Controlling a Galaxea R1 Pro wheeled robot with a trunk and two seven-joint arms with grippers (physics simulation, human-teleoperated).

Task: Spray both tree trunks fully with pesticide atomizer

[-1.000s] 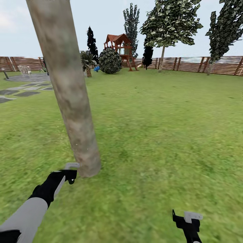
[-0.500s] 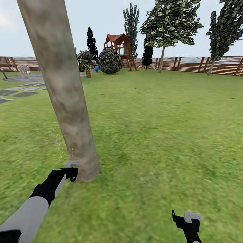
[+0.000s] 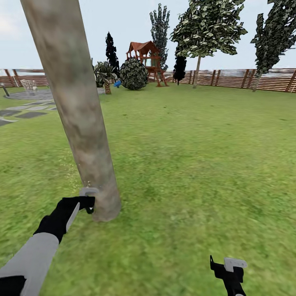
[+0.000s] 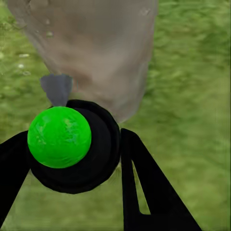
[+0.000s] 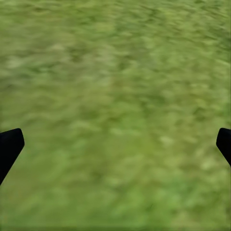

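A thick, pale grey-beige mottled tree trunk (image 3: 80,115) rises from the grass floor (image 3: 193,164) at the left of the head view. My left gripper (image 3: 85,202) is shut on the pesticide atomizer (image 4: 103,149), a small dark bottle showing a bright green spot on top. Its grey nozzle (image 3: 89,191) sits right against the trunk's base (image 4: 101,53). Fine pale specks hang in the air beside the trunk. My right gripper (image 3: 229,266) hangs open over bare grass at the lower right, nothing between its fingertips (image 5: 10,144).
A brown slatted fence (image 3: 246,78) closes the far side of the lawn. Before it stand more green trees (image 3: 209,28), a round bush (image 3: 133,74), a red playhouse (image 3: 144,51) and a black-leaved tree (image 3: 111,49). Grey stepping stones (image 3: 28,113) lie at far left.
My left gripper has lifted the atomizer slightly and brought its nozzle closer against the trunk base. The head view shifted a little early on. The right arm is still.
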